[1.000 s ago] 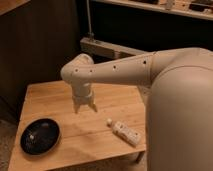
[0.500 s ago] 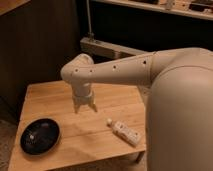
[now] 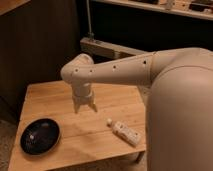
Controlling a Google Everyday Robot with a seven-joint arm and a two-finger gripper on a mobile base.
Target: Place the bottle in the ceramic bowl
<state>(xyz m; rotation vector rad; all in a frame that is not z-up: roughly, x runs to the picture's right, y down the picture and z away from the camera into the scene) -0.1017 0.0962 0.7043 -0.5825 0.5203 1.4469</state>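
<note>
The white bottle point(image 3: 125, 132) lies on its side near the right front of the wooden table point(image 3: 55, 97), its small round cap pointing left. The black ceramic bowl point(image 3: 40, 135) sits at the table's front left, with a pale spot at its centre. My gripper point(image 3: 84, 107) hangs fingers-down over the middle of the table, above the surface, left of and behind the bottle and right of and behind the bowl. Its two fingers are spread apart and hold nothing.
My large white arm point(image 3: 150, 70) and body point(image 3: 182, 125) fill the right side and overlap the table's right edge. A dark wooden wall point(image 3: 35, 45) stands behind the table. A pale ledge point(image 3: 110, 49) runs behind the arm.
</note>
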